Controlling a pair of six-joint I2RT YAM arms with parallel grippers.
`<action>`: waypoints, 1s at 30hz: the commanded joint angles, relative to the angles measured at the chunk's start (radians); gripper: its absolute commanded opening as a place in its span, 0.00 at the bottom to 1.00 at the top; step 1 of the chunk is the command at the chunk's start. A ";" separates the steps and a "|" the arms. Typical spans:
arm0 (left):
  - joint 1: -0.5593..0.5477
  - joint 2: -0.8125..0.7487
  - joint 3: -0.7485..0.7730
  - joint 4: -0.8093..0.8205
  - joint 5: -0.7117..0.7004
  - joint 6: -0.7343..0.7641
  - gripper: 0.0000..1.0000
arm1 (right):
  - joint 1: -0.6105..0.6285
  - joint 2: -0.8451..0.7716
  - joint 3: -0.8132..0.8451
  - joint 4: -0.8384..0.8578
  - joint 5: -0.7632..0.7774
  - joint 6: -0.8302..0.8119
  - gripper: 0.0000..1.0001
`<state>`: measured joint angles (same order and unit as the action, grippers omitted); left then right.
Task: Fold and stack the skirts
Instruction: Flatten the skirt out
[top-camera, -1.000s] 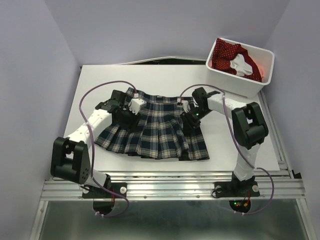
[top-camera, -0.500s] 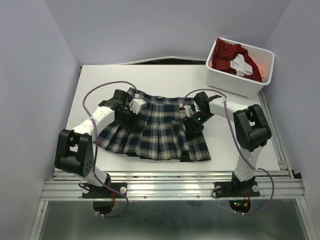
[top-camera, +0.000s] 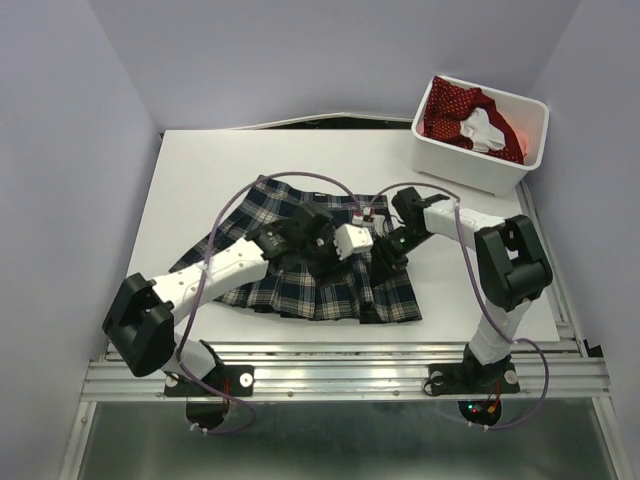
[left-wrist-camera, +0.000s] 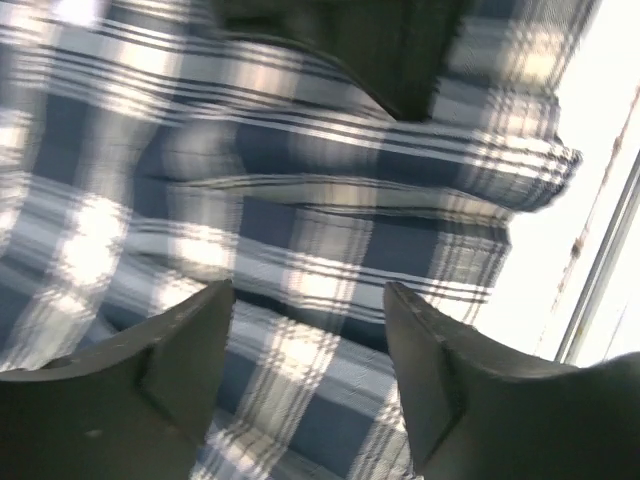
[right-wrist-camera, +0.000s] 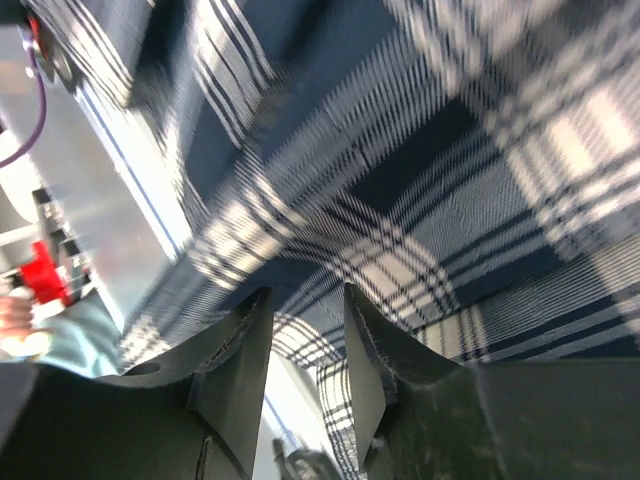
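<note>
Plaid skirt (top-camera: 300, 292) lies spread on the table (top-camera: 200, 170), about centre. Waistband is at the far side and hem at the near side, so the long axis runs left to right. Red skirt (top-camera: 450, 105) is bunched in the bin (top-camera: 470, 170) at the far right corner, well apart from both arms.

Left gripper (left-wrist-camera: 305, 300): fingers wide apart, with only blurred plaid beyond them and nothing between. In the top view this arm reaches diagonally across the skirt, and its wrist hangs over the right-of-centre pleats.

Right gripper (right-wrist-camera: 305, 300): fingers near together with a thin gap. Plaid fills the view past them. You cannot tell from this whether cloth is nipped. In the top view it sits low at the skirt's right side, just beside the left wrist.

Relation to note: both grippers are crowded over the right half, while the left half lies partly under the left forearm and away to the left of both. The right arm is nearer the right edge. The left arm must come back across the cloth to reach the left edge.

Judgement: fold not yet made. A crease running far to near would halve the long axis. Watch that the left forearm, lying over the skirt, does not drag the pleats.
</note>
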<state>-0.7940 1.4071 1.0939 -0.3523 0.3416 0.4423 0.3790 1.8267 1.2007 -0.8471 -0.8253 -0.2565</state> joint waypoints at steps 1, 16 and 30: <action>-0.126 -0.007 -0.072 0.033 -0.103 0.036 0.75 | -0.002 0.014 -0.075 0.045 -0.018 0.016 0.39; -0.356 0.144 -0.141 0.185 -0.332 0.148 0.80 | -0.002 0.085 -0.118 0.118 -0.017 0.042 0.38; -0.367 0.173 -0.147 0.153 -0.313 0.157 0.58 | -0.002 0.092 -0.124 0.118 -0.003 0.031 0.38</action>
<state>-1.1549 1.6024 0.9501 -0.1825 0.0284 0.5888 0.3790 1.9064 1.0851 -0.7753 -0.8597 -0.2092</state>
